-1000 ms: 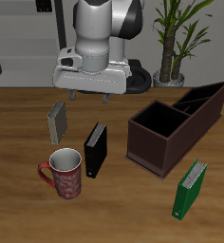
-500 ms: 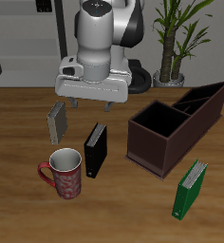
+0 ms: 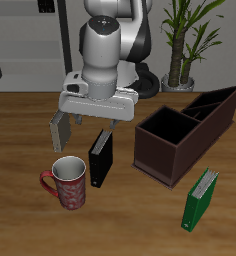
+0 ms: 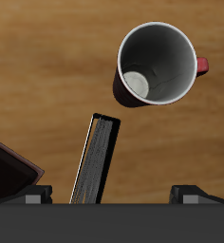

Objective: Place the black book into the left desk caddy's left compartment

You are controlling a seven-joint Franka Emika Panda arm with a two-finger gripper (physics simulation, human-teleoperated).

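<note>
The black book (image 3: 100, 160) stands upright on the table between the red mug and the left desk caddy (image 3: 186, 131), a long dark maroon-brown box with dividers. My gripper (image 3: 88, 122) hangs open and empty above and slightly behind the book. In the wrist view the book (image 4: 94, 159) shows edge-on, with both fingertips (image 4: 35, 195) apart near the frame's edge and a corner of the caddy (image 4: 9, 171) beside it.
A red mug (image 3: 68, 182) stands near the book, also in the wrist view (image 4: 154, 65). A grey book (image 3: 59, 128) stands behind it, partly hidden by my hand. A green book (image 3: 200, 198) stands near the front edge. A potted plant (image 3: 182, 45) is at the back.
My gripper has come down and forward toward the black book over the last second. It now covers part of the grey book. The objects have not moved.
</note>
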